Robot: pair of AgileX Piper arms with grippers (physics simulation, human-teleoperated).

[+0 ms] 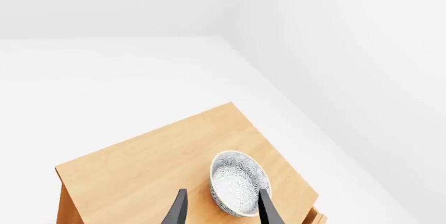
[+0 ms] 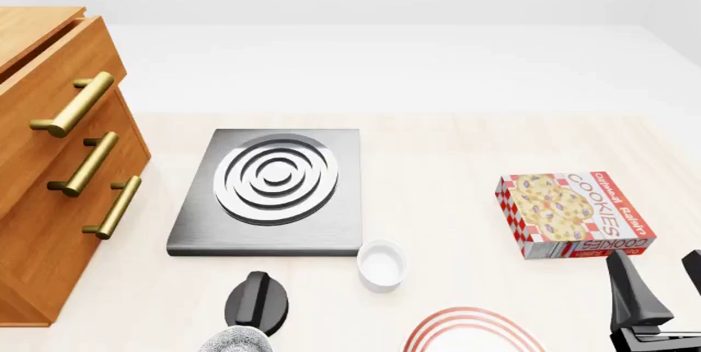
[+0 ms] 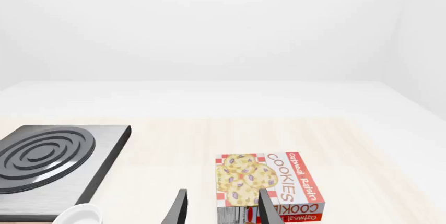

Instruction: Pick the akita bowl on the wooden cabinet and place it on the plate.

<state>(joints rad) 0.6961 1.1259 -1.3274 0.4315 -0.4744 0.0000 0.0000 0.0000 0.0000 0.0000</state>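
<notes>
Closest to me, at the near table edge, the plate (image 2: 471, 331) shows only its red-ringed far rim. It lies beside the right gripper (image 2: 661, 282), on its inner side. A speckled bowl (image 2: 235, 340), cut off by the frame, sits further along that edge, well apart from those fingers.

The wooden cabinet (image 2: 44, 163) is the biggest thing here, standing far from the right gripper on the opposite side of the table (image 2: 460, 147). The left gripper (image 1: 223, 211) hangs over its flat top (image 1: 153, 161), fingers spread and holding nothing.

The grey stove plate (image 2: 274, 188) lies ahead of the right fingers and off towards the cabinet.

The cookie box (image 2: 572, 214) lies flat just ahead of the right gripper. In the right wrist view one fingertip (image 3: 268, 208) overlaps its near end (image 3: 268, 185). The right jaws stand apart and empty.

The akita bowl (image 1: 239, 182) rests on the cabinet top, just beyond the left fingertips and mostly within the gap between them. One finger (image 1: 268, 208) crosses its rim in that view, and I cannot tell whether it touches. The other finger is clear of the bowl.

The small white cup (image 2: 382, 264) stands at the stove plate's near corner, between the right fingers and a black rounded object (image 2: 259, 301).
</notes>
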